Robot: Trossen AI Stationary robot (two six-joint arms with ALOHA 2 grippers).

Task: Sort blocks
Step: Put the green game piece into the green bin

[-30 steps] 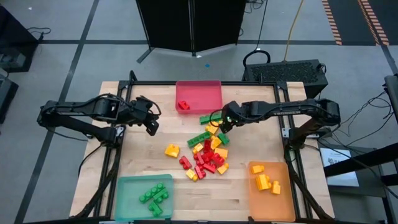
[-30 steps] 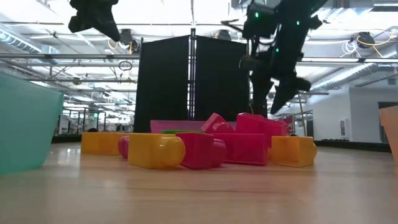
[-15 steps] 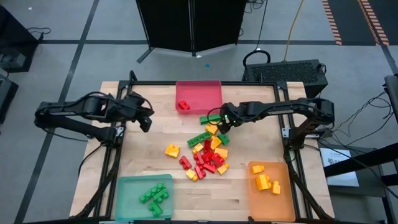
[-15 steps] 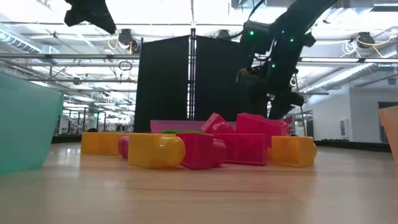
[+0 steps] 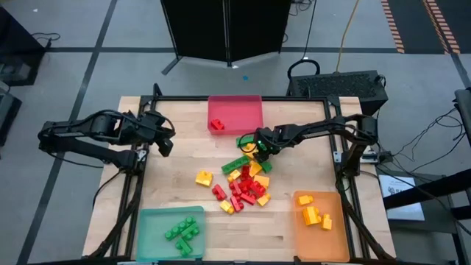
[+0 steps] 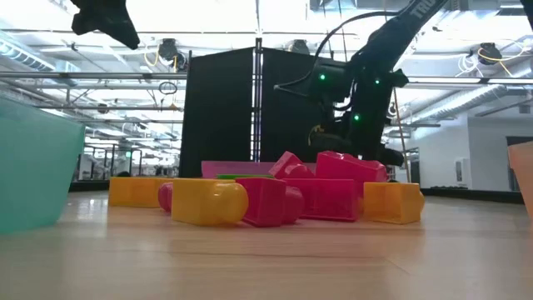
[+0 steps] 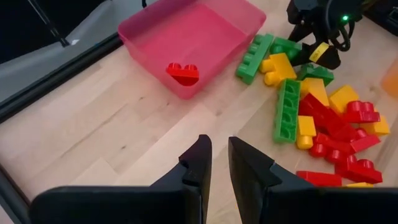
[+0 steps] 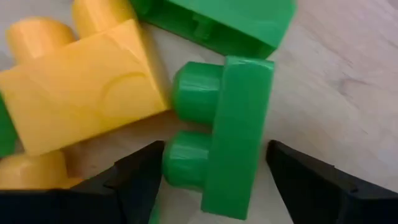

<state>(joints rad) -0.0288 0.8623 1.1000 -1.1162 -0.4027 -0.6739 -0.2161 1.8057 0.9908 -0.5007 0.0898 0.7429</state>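
- Where the blocks point(image 5: 243, 180) lie heaped mid-table, we note red, green and yellow mixed; a few sit sorted already in the red tray point(image 5: 235, 112), green tray point(image 5: 149, 224) and orange tray point(image 5: 329, 235).
- Right gripper point(image 5: 259, 147) is low at the pile's far edge; its wrist view shows a small green block point(image 8: 224, 137) between the spread fingers point(image 8: 134, 171), jaws wide, not yet closed on it.
- Left gripper point(image 5: 163, 142) hangs over bare wood well left of the pile, jaws nearly together, holding nothing.
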